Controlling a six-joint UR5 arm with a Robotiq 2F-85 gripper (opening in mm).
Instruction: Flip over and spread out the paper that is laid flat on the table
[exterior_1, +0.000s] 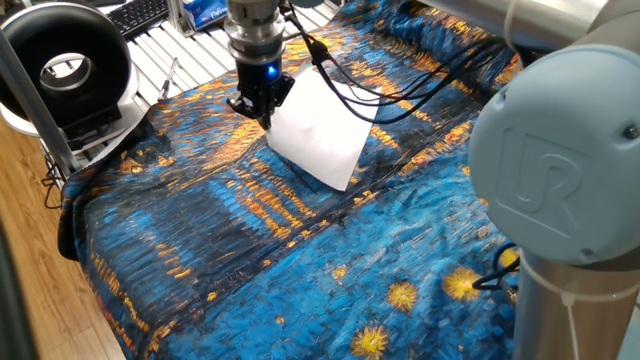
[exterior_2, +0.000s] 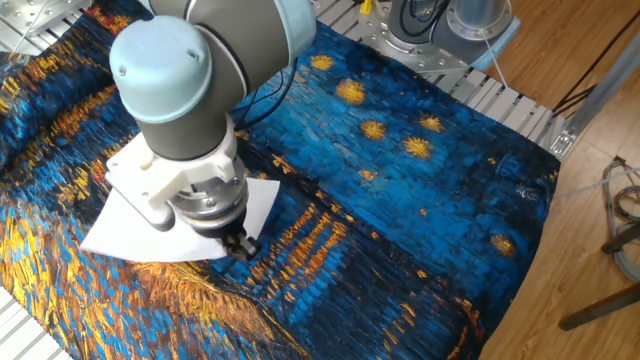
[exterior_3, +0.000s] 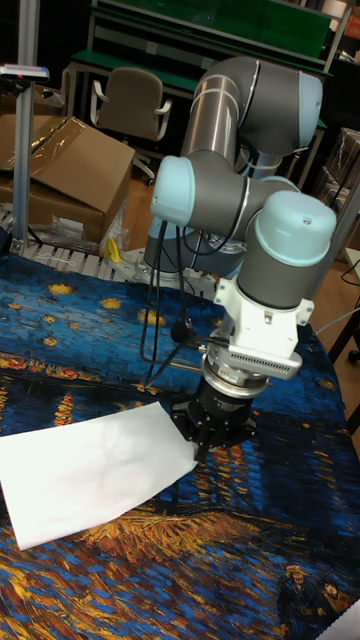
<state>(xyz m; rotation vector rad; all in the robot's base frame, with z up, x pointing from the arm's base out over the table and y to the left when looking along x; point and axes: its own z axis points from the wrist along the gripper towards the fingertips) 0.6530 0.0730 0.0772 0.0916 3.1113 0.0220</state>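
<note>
- Paper (exterior_1: 318, 135) is a plain white sheet lying on the table (exterior_1: 250, 250), whose blue cloth carries orange-yellow streaks; in the tall fixed view the sheet (exterior_3: 90, 470) sits at about 9 o'clock from the gripper (exterior_3: 200, 447)
- Gripper (exterior_1: 262, 115) stands upright over the sheet's corner, fingertips pointing down, and the fingers (exterior_1: 268, 108) are pinched together on that corner of the paper
- Seen from one fixed view, the pinched corner is at about 9 o'clock on the sheet, and the edge there looks lifted off the cloth while the far corner toward 5 o'clock lies on it
- From the other fixed view the wrist hides much of the sheet (exterior_2: 125, 230); the gripper (exterior_2: 238, 246) shows at the sheet's 3 o'clock corner
</note>
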